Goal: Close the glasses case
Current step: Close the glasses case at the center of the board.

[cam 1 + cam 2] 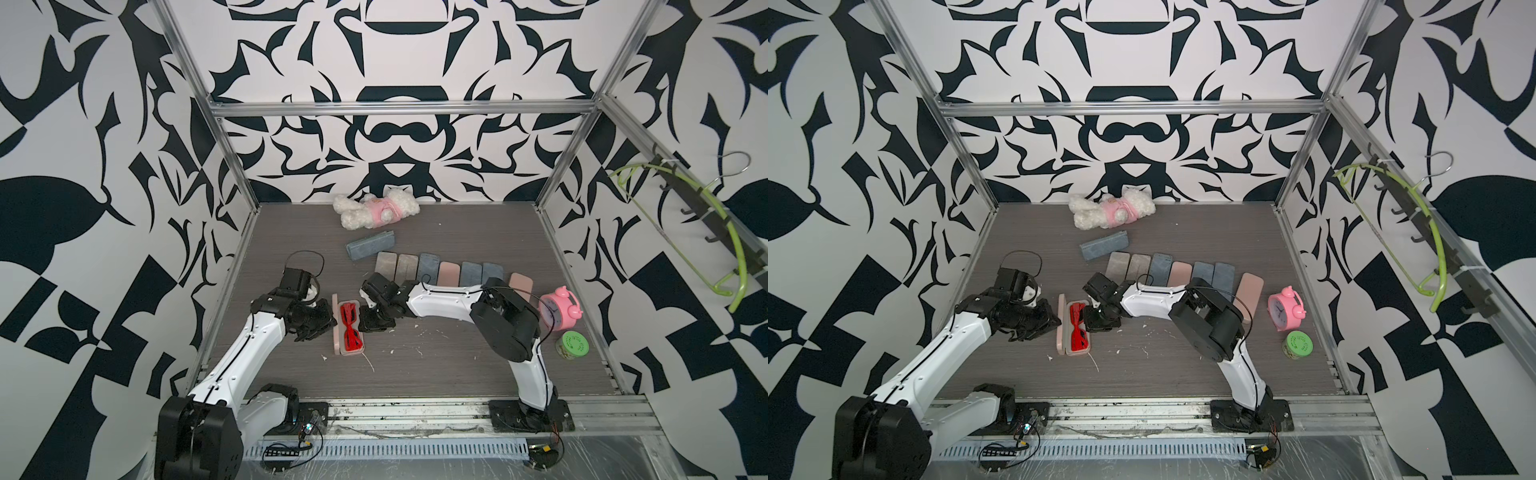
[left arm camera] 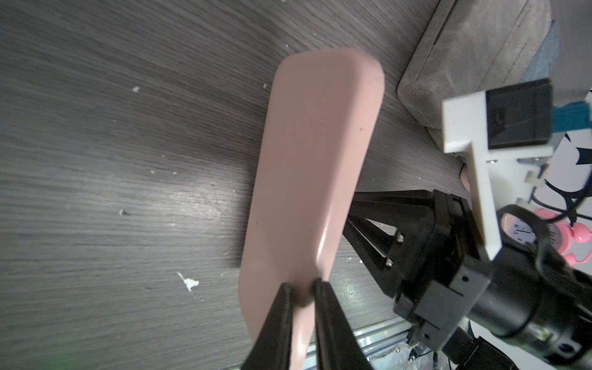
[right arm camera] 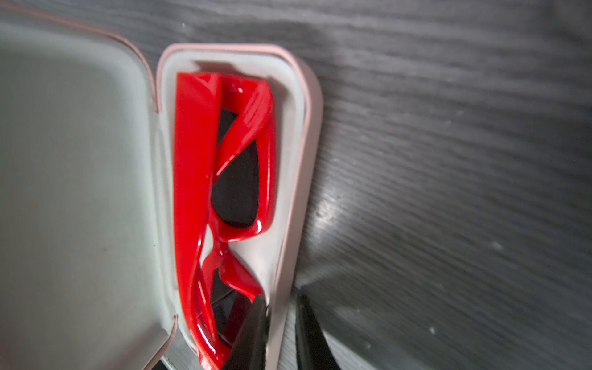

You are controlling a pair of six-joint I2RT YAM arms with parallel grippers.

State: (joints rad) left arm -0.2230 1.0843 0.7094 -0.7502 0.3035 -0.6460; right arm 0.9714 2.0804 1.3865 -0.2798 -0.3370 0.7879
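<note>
Pink glasses case sits open on the grey wood-grain tabletop, between your two arms and nearer you than the row of closed cases. Red glasses lie in the base. Lid stands near upright. Your left gripper is against the lid's outer face. Your right gripper straddles the base wall, one finger inside, one outside; whether it squeezes, you cannot tell.
</note>
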